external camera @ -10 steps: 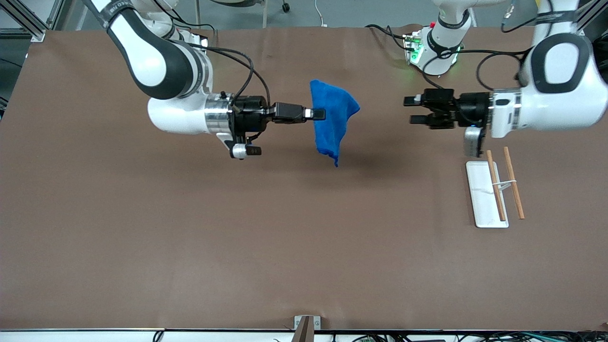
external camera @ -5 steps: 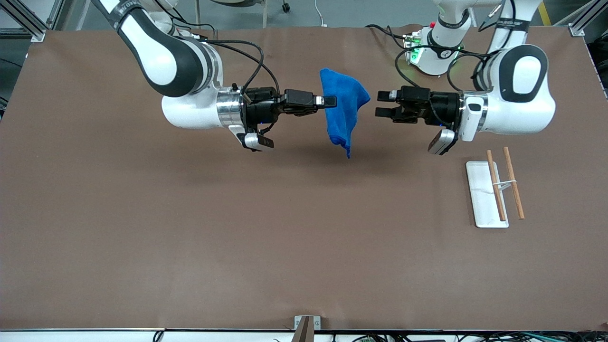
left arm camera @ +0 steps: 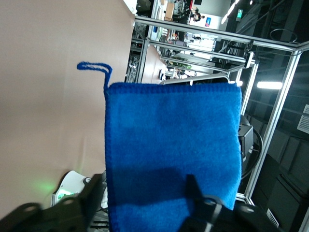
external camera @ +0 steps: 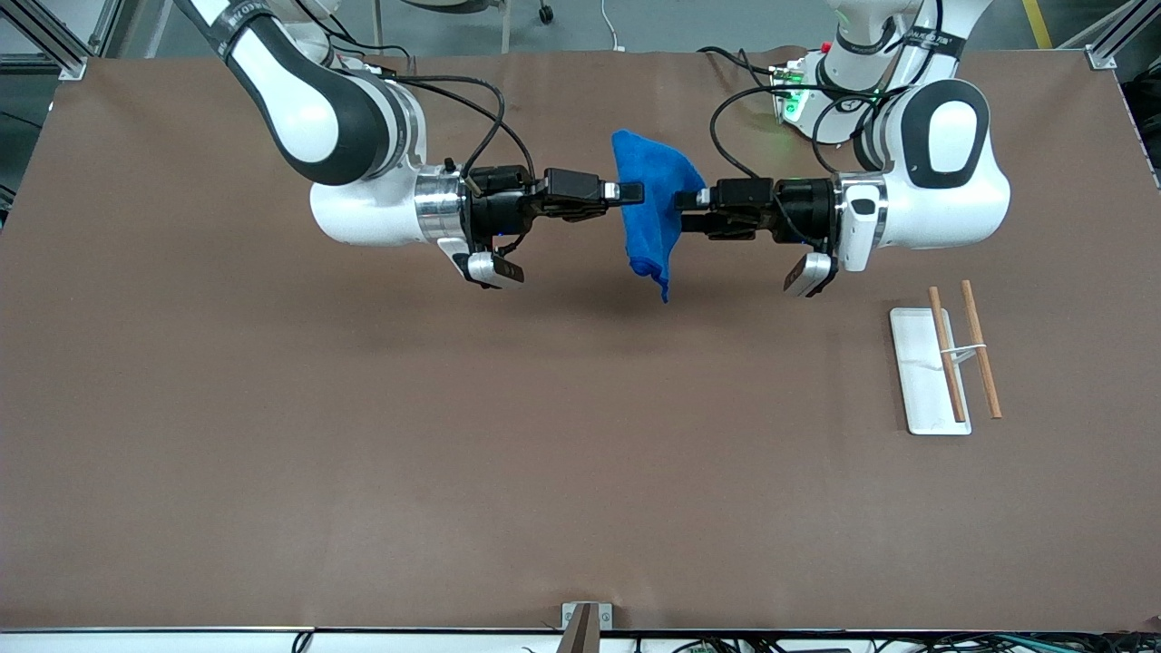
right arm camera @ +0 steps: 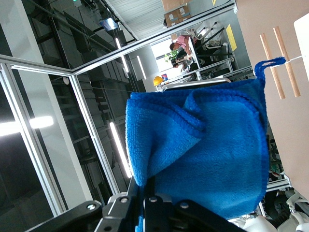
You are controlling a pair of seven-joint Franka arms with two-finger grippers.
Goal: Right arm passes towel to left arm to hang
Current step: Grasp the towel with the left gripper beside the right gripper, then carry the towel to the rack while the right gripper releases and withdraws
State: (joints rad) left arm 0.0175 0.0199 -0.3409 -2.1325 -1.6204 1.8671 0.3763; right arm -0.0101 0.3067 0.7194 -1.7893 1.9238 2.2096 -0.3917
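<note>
The bright blue towel (external camera: 655,222) hangs in the air over the middle of the brown table, near the robots' bases. My right gripper (external camera: 632,192) is shut on its upper edge and holds it up; the right wrist view shows the towel (right arm camera: 212,154) pinched at my right gripper (right arm camera: 147,195). My left gripper (external camera: 691,209) is open, level with the right one, one finger on each side of the towel. In the left wrist view the towel (left arm camera: 174,145) fills the gap of the left gripper (left arm camera: 145,198), its corner loop (left arm camera: 91,65) sticking out.
A white-based rack (external camera: 918,399) with two wooden rods (external camera: 982,349) stands on the table toward the left arm's end, nearer the front camera than the grippers. A green-lit box (external camera: 791,98) and cables lie by the left arm's base.
The left arm has moved toward the towel until its open fingers reach around it. The right arm shifted slightly toward the left arm's end, then held still.
</note>
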